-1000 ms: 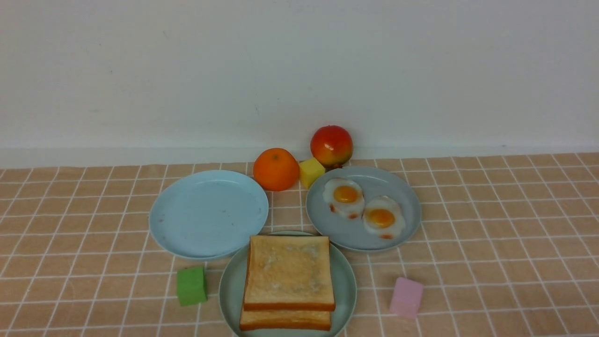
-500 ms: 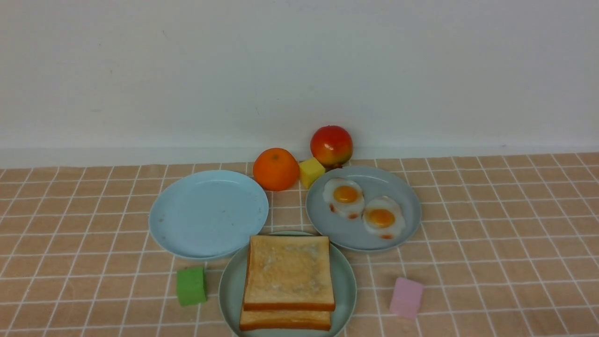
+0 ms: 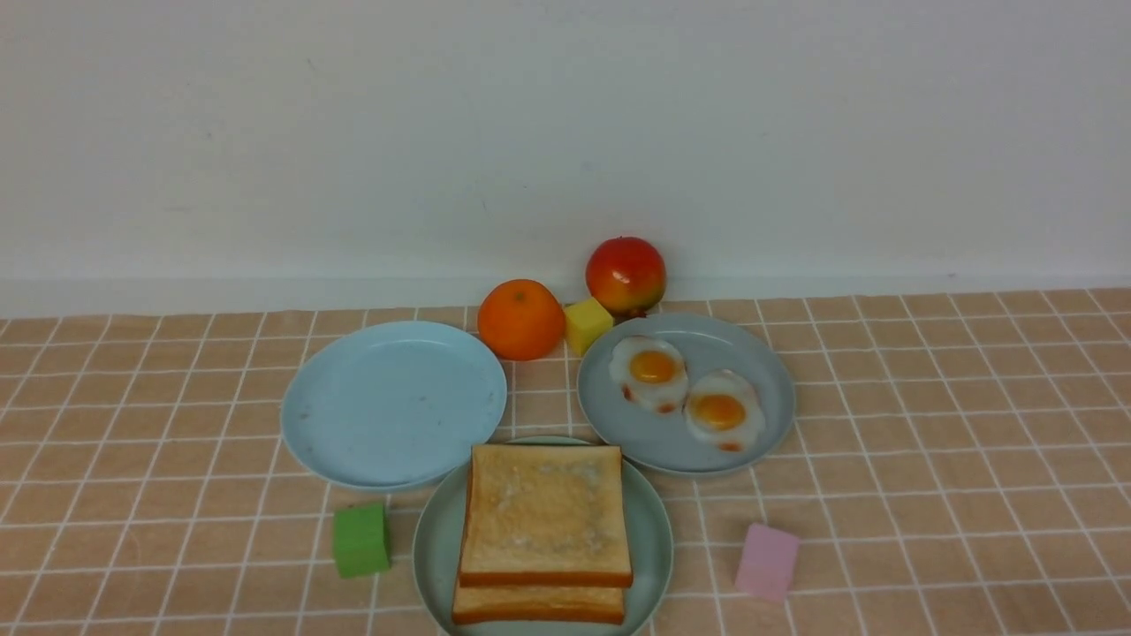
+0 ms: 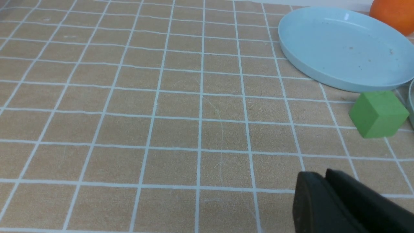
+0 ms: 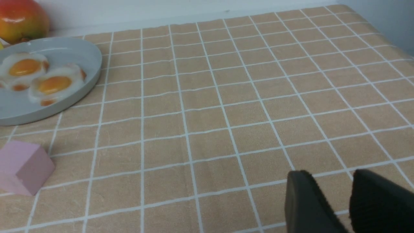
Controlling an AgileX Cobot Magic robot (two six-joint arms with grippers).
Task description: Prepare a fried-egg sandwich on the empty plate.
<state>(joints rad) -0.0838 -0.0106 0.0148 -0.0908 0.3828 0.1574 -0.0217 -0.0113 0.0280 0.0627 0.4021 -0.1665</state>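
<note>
Three round plates sit on the tiled-pattern counter (image 3: 928, 442). The light blue plate (image 3: 398, 397), far left of the three, is empty. The grey-blue plate (image 3: 636, 433), far right, carries two fried eggs (image 3: 724, 411) side by side, one farther and more to the left, the other nearer and more to the right. The mint-green plate (image 3: 654, 548), nearest and between them, holds two toast slices (image 3: 548, 512); the upper one lies over the lower, whose crust edge shows on the near side. The toast and eggs are thus on separate plates. Whether the plates' rims touch, I cannot tell.

Beyond the plates, an orange (image 3: 521, 320) stands by the light blue plate, with a yellow block (image 3: 588, 327) just beside it and a red fruit (image 3: 626, 274) farther right. A green block (image 3: 362, 541) is left of the mint-green plate, a pink block (image 3: 767, 562) to its right.

The left tool (image 4: 324, 176) has its tips very close together; whether they meet, I cannot tell. The right tool (image 5: 330, 176) is spread, with counter showing between its tips.

Compared with the earlier front views, the plates, food, fruit and blocks lie in the same places.
</note>
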